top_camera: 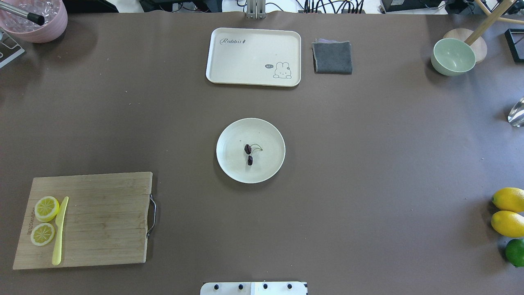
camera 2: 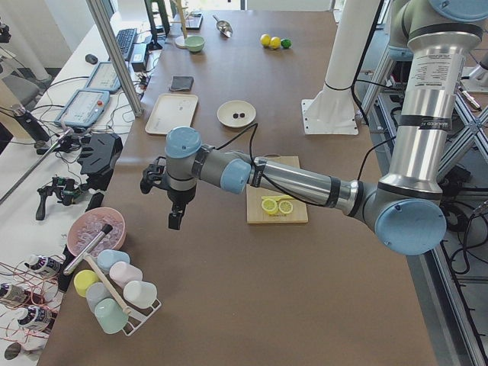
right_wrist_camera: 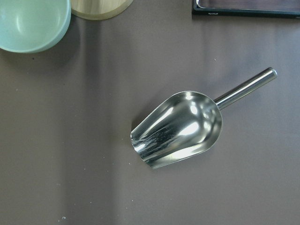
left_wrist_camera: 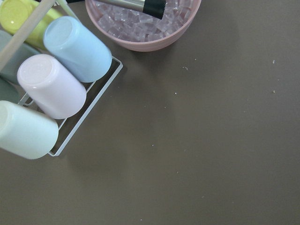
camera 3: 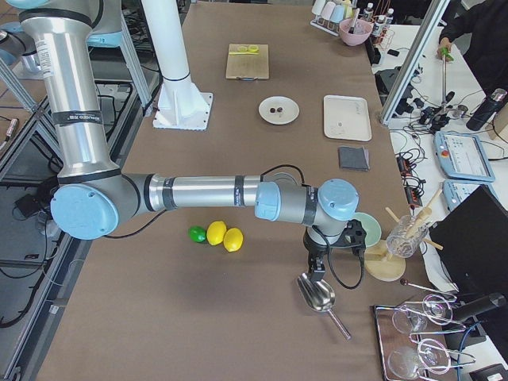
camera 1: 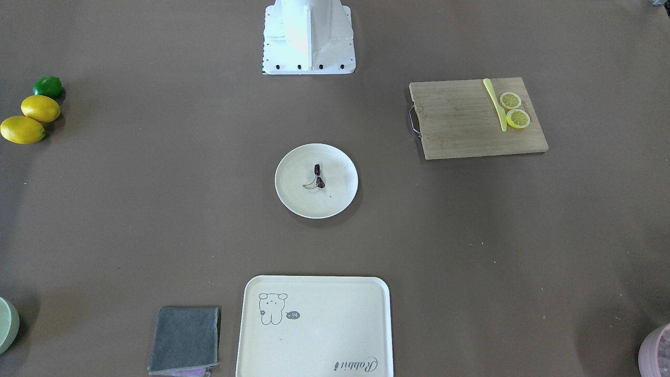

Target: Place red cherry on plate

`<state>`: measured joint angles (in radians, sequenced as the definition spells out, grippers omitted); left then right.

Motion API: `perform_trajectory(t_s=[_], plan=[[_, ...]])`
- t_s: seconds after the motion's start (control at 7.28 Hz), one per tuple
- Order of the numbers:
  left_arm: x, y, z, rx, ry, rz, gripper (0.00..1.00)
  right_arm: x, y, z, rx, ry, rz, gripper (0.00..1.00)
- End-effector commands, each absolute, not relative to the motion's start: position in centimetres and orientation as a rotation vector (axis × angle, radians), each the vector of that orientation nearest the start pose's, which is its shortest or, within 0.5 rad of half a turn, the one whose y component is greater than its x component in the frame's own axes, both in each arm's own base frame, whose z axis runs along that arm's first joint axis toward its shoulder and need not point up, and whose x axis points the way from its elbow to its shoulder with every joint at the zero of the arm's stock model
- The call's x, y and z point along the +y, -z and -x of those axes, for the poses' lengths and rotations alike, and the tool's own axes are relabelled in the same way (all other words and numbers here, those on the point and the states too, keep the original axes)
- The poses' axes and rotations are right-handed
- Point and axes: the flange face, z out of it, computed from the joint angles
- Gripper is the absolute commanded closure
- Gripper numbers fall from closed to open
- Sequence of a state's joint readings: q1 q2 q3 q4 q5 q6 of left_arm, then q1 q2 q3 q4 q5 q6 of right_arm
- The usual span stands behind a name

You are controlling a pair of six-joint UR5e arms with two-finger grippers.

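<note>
The red cherry [camera 1: 317,177] [top_camera: 248,154], two dark purple-red fruits on thin green stems, lies near the middle of the round cream plate [camera 1: 293,201] [top_camera: 233,169] at the table's centre. No gripper is near it. Only the side views show the grippers. The left gripper [camera 2: 175,222] hangs far off at the table's left end, above bare table near a pink bowl, and I cannot tell whether it is open or shut. Over a metal scoop at the table's right end hangs the right gripper [camera 3: 316,268], state likewise unclear.
A rabbit-drawing tray [top_camera: 254,57] and a grey cloth [top_camera: 332,57] lie beyond the plate. A cutting board [top_camera: 98,217] holds lemon slices and a yellow knife. Lemons and a lime [top_camera: 509,223], a green bowl [top_camera: 453,56], a metal scoop [right_wrist_camera: 180,129], a pink bowl [left_wrist_camera: 145,26] and a cup rack [left_wrist_camera: 51,89] stand at the table's ends.
</note>
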<state>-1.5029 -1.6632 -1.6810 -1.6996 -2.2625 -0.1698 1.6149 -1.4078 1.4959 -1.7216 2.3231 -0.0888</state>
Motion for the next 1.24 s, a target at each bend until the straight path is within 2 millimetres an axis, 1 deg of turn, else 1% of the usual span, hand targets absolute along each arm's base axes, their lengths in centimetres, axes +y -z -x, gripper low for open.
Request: perform_trajectory(t_s=[0.0, 0.14, 0.27, 0.41, 0.55, 1.1], plan=[[-53.1, -58.0, 4.9, 0.718, -0.007, -0.2, 0.02, -54.5, -63.3, -8.7, -0.762, 0.014, 0.029, 0.0], [-53.1, -59.2, 4.9, 0.717, 0.001, -0.178, 0.02, -54.2, -63.5, -8.7, -0.763, 0.012, 0.034, 0.0], [-53.0, -59.8, 5.0, 0.717, 0.007, -0.167, 0.02, -54.2, -63.5, -8.6, -0.762, 0.012, 0.032, 0.0], [-52.7, -60.1, 5.3, 0.718, 0.014, -0.162, 0.02, -54.4, -62.9, -8.5, -0.763, -0.009, 0.034, 0.0], [-52.4, -60.4, 5.2, 0.722, 0.016, -0.157, 0.02, -54.4, -62.9, -8.3, -0.766, -0.013, 0.038, 0.0], [-52.4, -60.1, 5.2, 0.722, 0.015, -0.162, 0.02, -54.6, -63.1, -7.9, -0.766, 0.003, 0.011, 0.0]])
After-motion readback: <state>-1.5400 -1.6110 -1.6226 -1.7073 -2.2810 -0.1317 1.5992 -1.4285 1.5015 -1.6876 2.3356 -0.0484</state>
